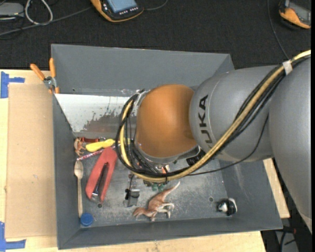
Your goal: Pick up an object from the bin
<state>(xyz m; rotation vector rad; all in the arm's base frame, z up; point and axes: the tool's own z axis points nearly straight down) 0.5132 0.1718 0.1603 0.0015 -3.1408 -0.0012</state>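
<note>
My gripper [153, 173] sits low in the middle of the bin, mostly hidden beneath the arm's orange cover, so only its dark body shows. Just below it lies a brown toy dinosaur [155, 206] on its side. A small black clip-like piece [131, 195] rests to the dinosaur's upper left, close under the gripper. A red stapler [100, 175] lies slanted to the gripper's left.
A yellow stick-shaped thing [101, 145] lies above the stapler, with a wooden spoon [79, 168] along the left wall and a blue cap [86, 220] in the front left corner. A small black and silver round thing [227, 207] sits front right. The arm covers the back and middle of the bin's right half.
</note>
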